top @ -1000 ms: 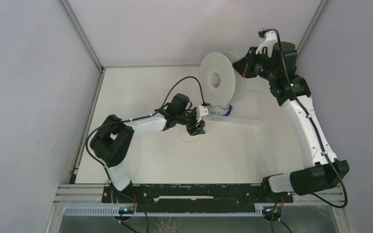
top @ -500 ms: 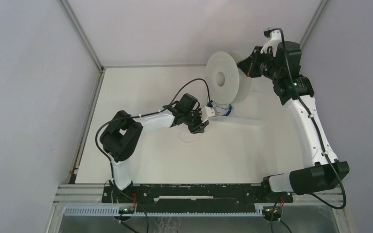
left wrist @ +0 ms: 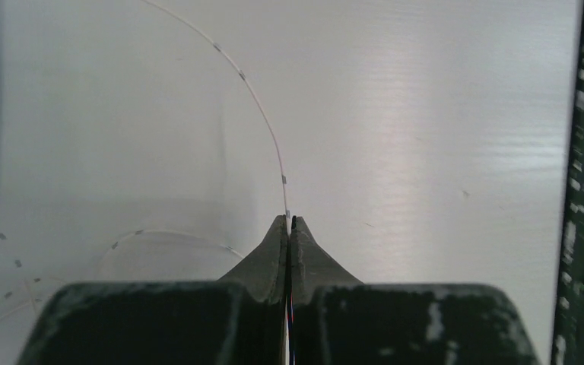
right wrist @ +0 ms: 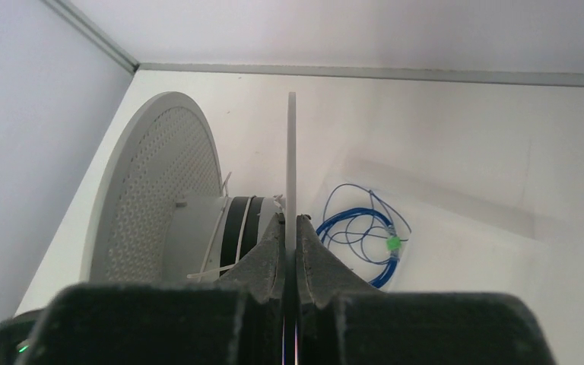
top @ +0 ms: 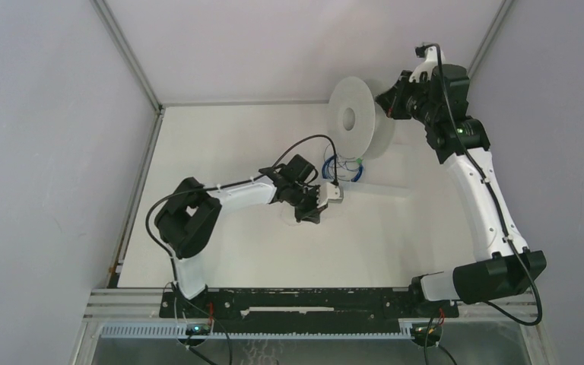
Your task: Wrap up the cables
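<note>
Looks like the grab-and-feed step, with left gripper (left wrist: 290, 221) pinched shut on the pale cable (left wrist: 263, 115) arcing from frame centre to upper left and right gripper (right wrist: 291, 225) clamped on the spool (right wrist: 156, 182) rim, so next up, probably winding it around that.

I see my left arm stretched out across the white worktop (top: 220, 137). Its pincer (top: 309, 213) points down over a faint loop of pale cable (top: 295, 219) near the middle. Just beyond it, to the right, a blue wire coil (top: 347, 169) lies on a clear sheet (top: 384, 188). At the far right, my right pincer (top: 387, 103) meets the back flange of a white reel (top: 365, 129) that it holds up in the air.
</note>
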`<act>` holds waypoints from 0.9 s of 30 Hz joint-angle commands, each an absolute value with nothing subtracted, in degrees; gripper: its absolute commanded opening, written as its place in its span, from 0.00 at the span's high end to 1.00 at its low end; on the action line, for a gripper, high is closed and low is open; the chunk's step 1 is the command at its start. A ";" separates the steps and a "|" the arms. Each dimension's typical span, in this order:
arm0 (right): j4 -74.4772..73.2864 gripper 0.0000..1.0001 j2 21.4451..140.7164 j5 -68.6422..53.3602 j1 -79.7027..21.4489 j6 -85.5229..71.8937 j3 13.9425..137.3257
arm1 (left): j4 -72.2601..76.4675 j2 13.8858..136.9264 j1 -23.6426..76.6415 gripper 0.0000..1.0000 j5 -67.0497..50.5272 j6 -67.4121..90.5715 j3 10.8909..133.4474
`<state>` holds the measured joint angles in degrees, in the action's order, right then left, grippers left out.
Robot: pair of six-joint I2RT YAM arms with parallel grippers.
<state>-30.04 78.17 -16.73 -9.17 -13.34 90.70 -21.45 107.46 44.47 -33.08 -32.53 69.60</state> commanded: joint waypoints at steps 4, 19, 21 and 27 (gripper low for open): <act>-24.62 1.00 80.06 -4.35 -12.01 -11.95 93.44 | -41.42 95.92 47.37 1.00 -44.33 -48.19 73.08; -23.68 1.00 83.93 -3.20 -14.41 -9.77 92.62 | -63.37 89.63 48.93 1.00 -47.87 -58.55 79.52; -23.66 1.00 83.33 -4.15 -14.42 -9.58 92.19 | -63.42 89.70 46.99 0.99 -48.70 -58.14 79.42; -24.10 1.00 81.74 -8.73 -13.48 -10.38 91.49 | -63.38 91.79 41.23 1.00 -47.82 -56.96 79.80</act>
<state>-29.39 85.67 -4.80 -14.04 -9.76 90.67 -62.13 91.81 44.40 -46.76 -56.99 76.53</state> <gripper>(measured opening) 0.065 0.011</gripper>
